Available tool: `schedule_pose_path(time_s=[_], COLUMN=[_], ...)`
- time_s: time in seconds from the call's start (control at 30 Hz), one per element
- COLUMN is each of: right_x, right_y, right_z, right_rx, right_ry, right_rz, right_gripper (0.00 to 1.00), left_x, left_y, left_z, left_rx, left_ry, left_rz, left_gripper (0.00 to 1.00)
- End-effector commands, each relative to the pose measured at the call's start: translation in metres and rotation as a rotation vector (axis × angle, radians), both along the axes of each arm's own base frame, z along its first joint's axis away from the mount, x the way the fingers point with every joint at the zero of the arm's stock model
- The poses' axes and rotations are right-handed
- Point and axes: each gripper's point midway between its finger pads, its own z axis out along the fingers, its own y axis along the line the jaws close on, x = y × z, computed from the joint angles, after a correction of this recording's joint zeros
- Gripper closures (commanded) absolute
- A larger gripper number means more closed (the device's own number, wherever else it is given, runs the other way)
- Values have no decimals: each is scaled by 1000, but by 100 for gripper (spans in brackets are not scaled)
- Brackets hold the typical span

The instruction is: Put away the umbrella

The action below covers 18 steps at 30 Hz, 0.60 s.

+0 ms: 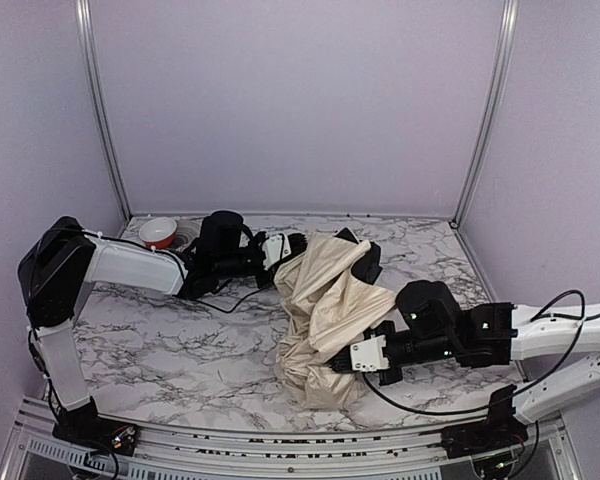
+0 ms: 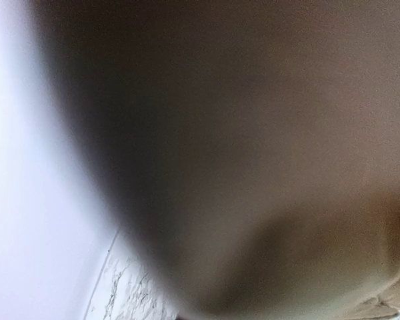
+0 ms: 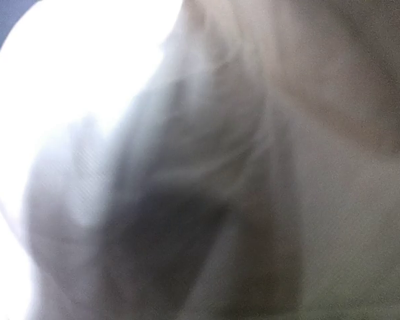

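Two arms meet at the cloth: beyond a red bowl (image 1: 159, 233) in the back-left corner, the left gripper (image 1: 296, 246) noses into the umbrella (image 1: 325, 300), crumpled cream at mid-worktop, and the right gripper (image 1: 348, 352) touches its near-right side. Fabric smothers both wrist views, so I cannot tell either claw's opening.

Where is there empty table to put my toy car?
Bare marble front-left, between the left arm and the umbrella, and back-right, behind the right arm. Crowded mid-table, where both arms meet the umbrella, and by the bowl back-left.
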Motion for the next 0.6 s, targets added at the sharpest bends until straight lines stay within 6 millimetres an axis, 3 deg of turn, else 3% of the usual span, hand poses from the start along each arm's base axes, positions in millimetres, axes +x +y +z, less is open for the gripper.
schedule_pose_path(time_s=[0.0,0.13,0.27,0.4,0.57], right_x=[-2,3,-2,-10,-10], right_y=[19,26,32,42,48], right_z=[-34,-62,-85,-92,-107], right_rx=[-60,-136,-176,-156,-193], right_ry=[-17,-24,33,204,376], right_rz=[-6,-26,7,38,-11], right_gripper=[100,100,100,100,100], left_x=[20,25,42,59,88], left_y=[4,6,4,10,40], left_z=[58,58,9,-35,-60], left_rx=[-79,-84,-33,-40,-35], left_ry=[-206,-250,-170,-24,34], left_rz=[43,69,110,221,476], left_gripper=[100,100,100,100,100])
